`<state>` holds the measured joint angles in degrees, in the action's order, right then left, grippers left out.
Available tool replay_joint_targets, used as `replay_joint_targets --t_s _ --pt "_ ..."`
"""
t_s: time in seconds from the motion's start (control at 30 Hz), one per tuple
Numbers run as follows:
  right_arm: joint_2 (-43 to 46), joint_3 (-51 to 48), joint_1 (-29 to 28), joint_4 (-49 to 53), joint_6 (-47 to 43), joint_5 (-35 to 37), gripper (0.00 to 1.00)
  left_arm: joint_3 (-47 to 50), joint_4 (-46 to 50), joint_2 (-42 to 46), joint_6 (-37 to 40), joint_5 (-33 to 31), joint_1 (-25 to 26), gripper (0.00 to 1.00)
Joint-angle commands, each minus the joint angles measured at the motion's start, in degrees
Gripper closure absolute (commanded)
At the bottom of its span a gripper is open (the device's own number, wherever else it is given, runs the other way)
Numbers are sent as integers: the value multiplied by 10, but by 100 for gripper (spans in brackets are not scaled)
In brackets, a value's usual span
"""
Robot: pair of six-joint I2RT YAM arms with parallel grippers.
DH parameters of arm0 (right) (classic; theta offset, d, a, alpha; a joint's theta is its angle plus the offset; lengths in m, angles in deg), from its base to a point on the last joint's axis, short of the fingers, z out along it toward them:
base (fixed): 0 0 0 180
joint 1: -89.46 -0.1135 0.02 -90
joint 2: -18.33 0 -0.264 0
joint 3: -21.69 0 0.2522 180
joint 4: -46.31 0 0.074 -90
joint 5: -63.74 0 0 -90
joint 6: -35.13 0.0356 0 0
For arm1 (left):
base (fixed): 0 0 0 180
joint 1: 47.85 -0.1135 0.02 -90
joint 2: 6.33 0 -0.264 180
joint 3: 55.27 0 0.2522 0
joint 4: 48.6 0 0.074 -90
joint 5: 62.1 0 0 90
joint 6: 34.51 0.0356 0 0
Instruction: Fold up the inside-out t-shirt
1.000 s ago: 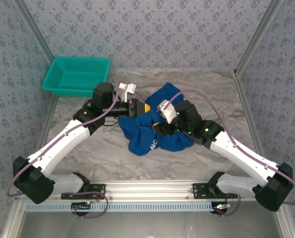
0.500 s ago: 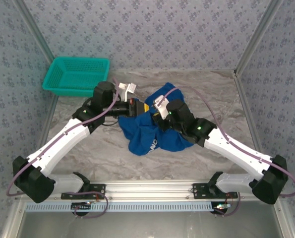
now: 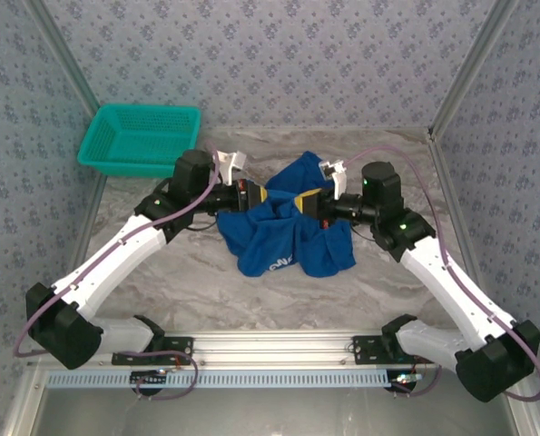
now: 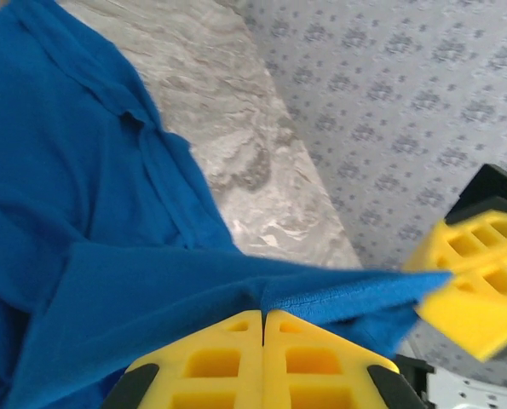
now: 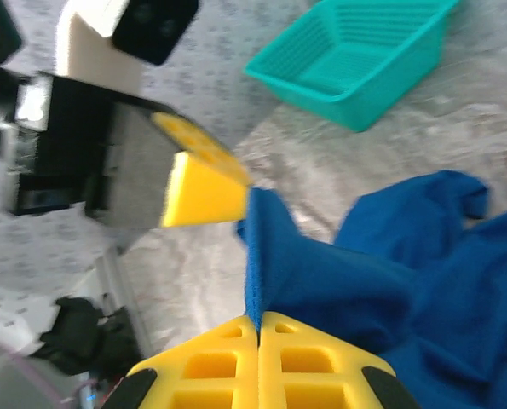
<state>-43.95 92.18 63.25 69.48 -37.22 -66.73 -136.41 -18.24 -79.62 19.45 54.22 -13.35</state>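
The inside-out t-shirt (image 3: 288, 234) lies bunched in the middle of the marble table, royal blue, with a small pale print on its near fold. My left gripper (image 3: 260, 195) is shut on a fold of the shirt's far edge. In the left wrist view the yellow jaws (image 4: 262, 313) meet with blue hem (image 4: 347, 294) pinched at their tips. My right gripper (image 3: 304, 201) faces it from the right, a short span away, and is shut on the same edge. In the right wrist view its jaws (image 5: 259, 318) clamp a ridge of the shirt (image 5: 406, 273).
A teal mesh basket (image 3: 141, 138) stands at the back left corner, also in the right wrist view as the basket (image 5: 355, 55). Patterned walls close in the back and both sides. Bare marble (image 3: 179, 272) lies in front of the shirt.
My right gripper has closed on the shirt's edge and the right arm has swung out to the right, drawing the cloth up between the two grippers. The left arm has hardly moved.
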Motion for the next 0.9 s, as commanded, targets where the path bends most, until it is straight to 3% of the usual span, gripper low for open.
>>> replay_joint_targets --t_s 0.0,0.07,0.13,0.3,0.4,0.5,0.7,0.8,0.87 --pt "-17 -14 6 -105 81 -153 100 -4 28 5 49 -116 -10 96" --pt "-21 -14 10 -108 87 -150 100 -8 49 13 70 -166 -9 85" --pt "-24 -17 17 -136 113 -146 100 2 62 28 93 -201 -8 66" --pt "-45 -17 22 -162 148 -125 100 109 -17 99 129 -150 28 39" --pt "-56 -11 22 -155 152 -116 100 140 -56 118 149 -126 61 34" --pt "-61 -9 21 -149 147 -119 100 127 -52 103 190 -169 90 27" --pt "-61 -8 15 -136 134 -116 100 74 -36 36 231 -164 101 21" --pt "-59 -6 12 -115 114 -117 100 58 -27 23 236 -217 100 21" --pt "-58 -6 11 -102 101 -120 100 56 -36 20 237 -212 97 25"
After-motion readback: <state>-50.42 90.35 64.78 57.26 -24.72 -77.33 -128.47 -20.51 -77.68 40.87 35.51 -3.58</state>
